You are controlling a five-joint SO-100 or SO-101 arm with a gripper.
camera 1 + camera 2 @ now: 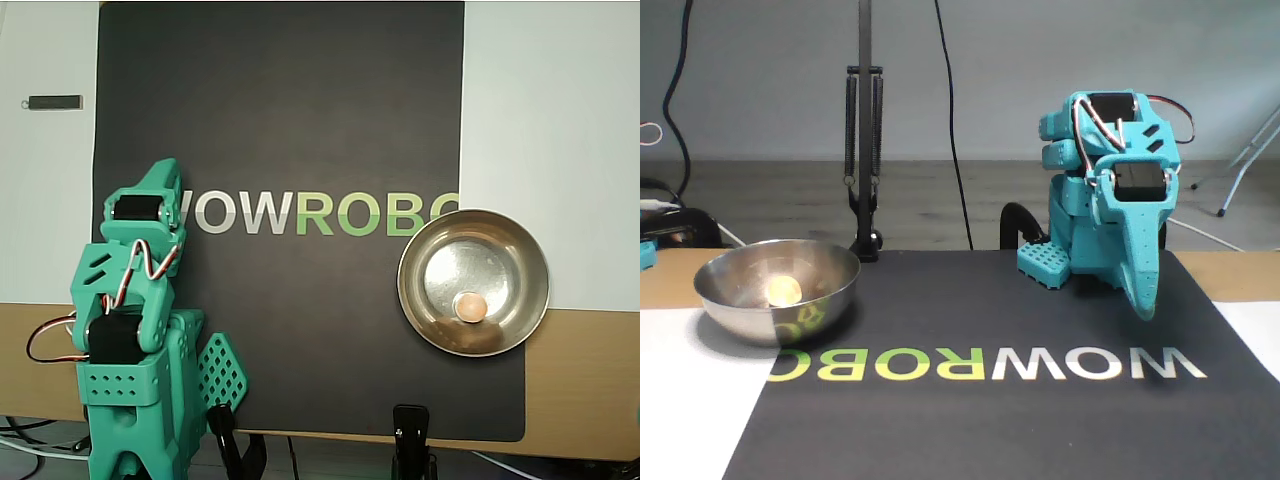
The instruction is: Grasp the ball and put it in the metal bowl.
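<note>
The small peach ball [470, 306] lies inside the metal bowl [530, 262], a little toward its near side in the overhead view. From the fixed view the ball [783, 290] shows over the rim of the bowl [825, 299] at the left. The teal arm is folded back over its base, far from the bowl. My gripper [160, 176] points down at the black mat, its jaws together and nothing held. In the fixed view the gripper [1145, 306] hangs just above the mat at the right.
A black mat [280, 120] with WOWROBO lettering covers the table's middle. A small dark stick [54, 102] lies on the white surface at far left. Two black clamps [410, 430] grip the table's near edge. A lamp stand [863, 150] rises behind the bowl.
</note>
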